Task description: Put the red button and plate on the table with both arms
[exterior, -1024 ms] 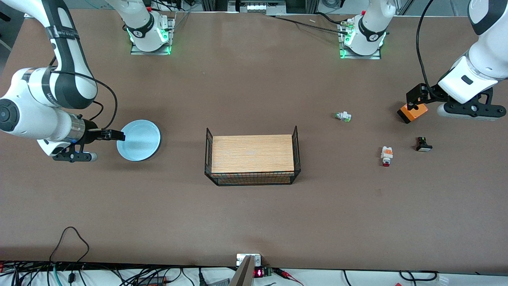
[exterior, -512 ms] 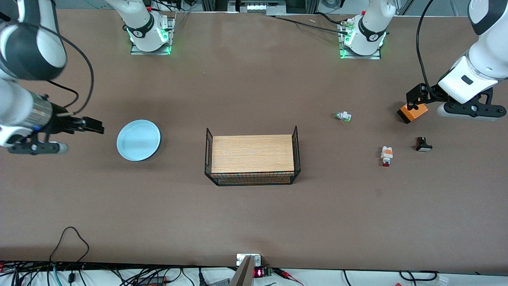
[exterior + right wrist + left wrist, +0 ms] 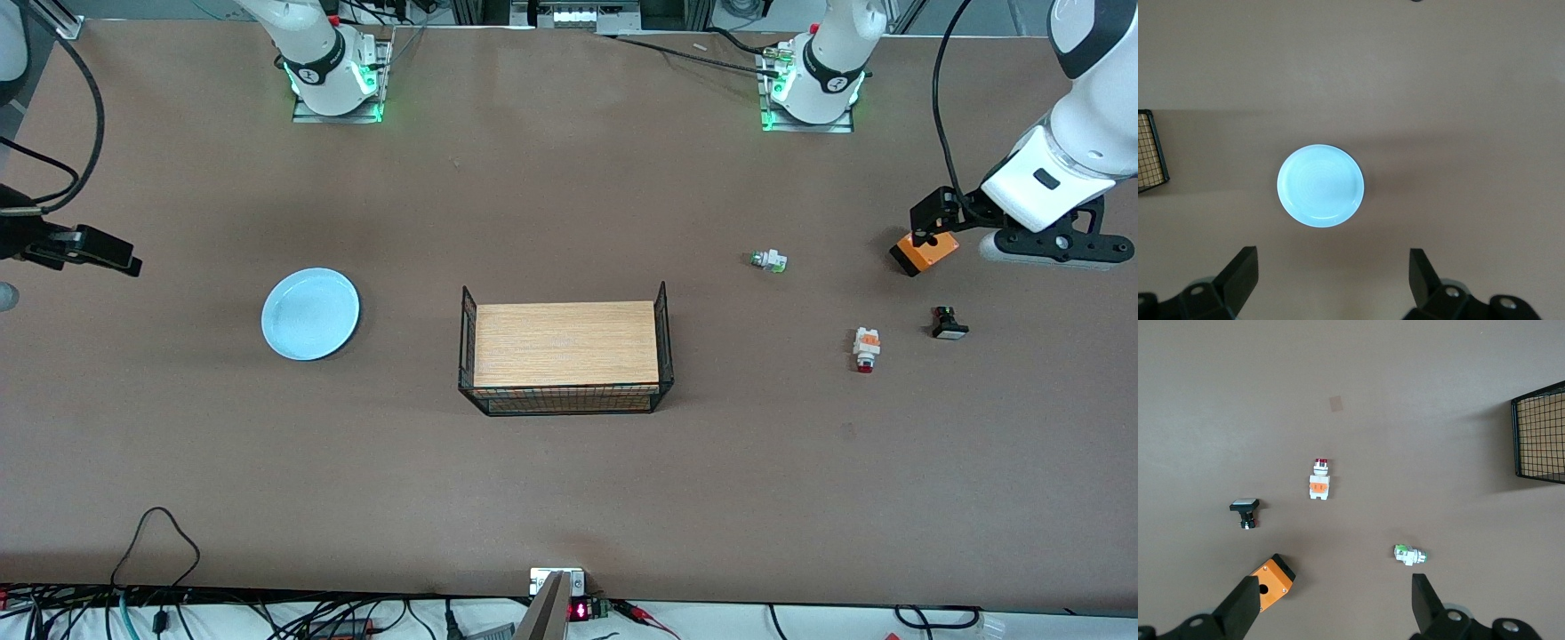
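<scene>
Pale-blue plate (image 3: 310, 314) sits free on the desk (image 3: 569, 462) as the right end effector (image 3: 1331, 280), fingers wide and empty, pulls away upward; the left end effector (image 3: 1335, 610) waits wide over the orange box (image 3: 925, 252), red button (image 3: 866, 348) already down.

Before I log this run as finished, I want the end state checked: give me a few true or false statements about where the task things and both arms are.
1. The plate lies flat on the table. True.
2. The red button sits on the rack. False: it lies on the table.
3. The right gripper grips the plate. False: its fingers are open, apart from it.
4. The left gripper is open. True.
5. The red button lies in the plate. False: they lie toward different ends of the table.
</scene>
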Available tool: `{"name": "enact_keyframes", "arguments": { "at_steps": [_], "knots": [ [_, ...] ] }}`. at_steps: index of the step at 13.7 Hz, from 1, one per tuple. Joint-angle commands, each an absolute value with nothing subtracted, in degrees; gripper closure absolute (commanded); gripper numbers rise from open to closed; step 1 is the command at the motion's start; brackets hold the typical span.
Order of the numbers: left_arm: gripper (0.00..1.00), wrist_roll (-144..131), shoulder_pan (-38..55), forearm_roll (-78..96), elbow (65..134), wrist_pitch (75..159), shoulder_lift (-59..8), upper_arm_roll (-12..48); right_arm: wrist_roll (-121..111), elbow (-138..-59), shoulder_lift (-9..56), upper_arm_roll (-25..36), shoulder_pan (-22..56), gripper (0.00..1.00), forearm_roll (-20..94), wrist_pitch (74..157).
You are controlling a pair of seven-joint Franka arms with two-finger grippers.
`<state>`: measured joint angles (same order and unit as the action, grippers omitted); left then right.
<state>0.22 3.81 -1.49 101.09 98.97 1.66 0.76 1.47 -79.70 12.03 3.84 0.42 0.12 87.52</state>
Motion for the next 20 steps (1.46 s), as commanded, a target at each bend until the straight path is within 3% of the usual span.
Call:
{"name": "enact_keyframes", "arguments": {
  "at_steps": [1,5,12,20],
  "knots": [
    [0.00,-0.2,4.5,-2.6,100.6,98.3,1.7,0.3,0.7,-82.3,9.5,4.4,1.2,0.00,0.1,86.9],
    [0.00,-0.1,4.5,-2.6,100.6,98.3,1.7,0.3,0.6,-90.4,4.0,4.1,1.3,0.00,-0.3,89.6],
    [0.00,-0.2,4.4,-2.6,100.6,98.3,1.7,0.3,-1.6,-93.1,0.1,4.0,1.2,0.00,-0.4,89.2],
    [0.00,-0.1,4.4,-2.6,100.6,98.3,1.7,0.3,-1.8,-92.5,0.4,4.0,1.3,0.00,0.0,88.6]
  ]
}}
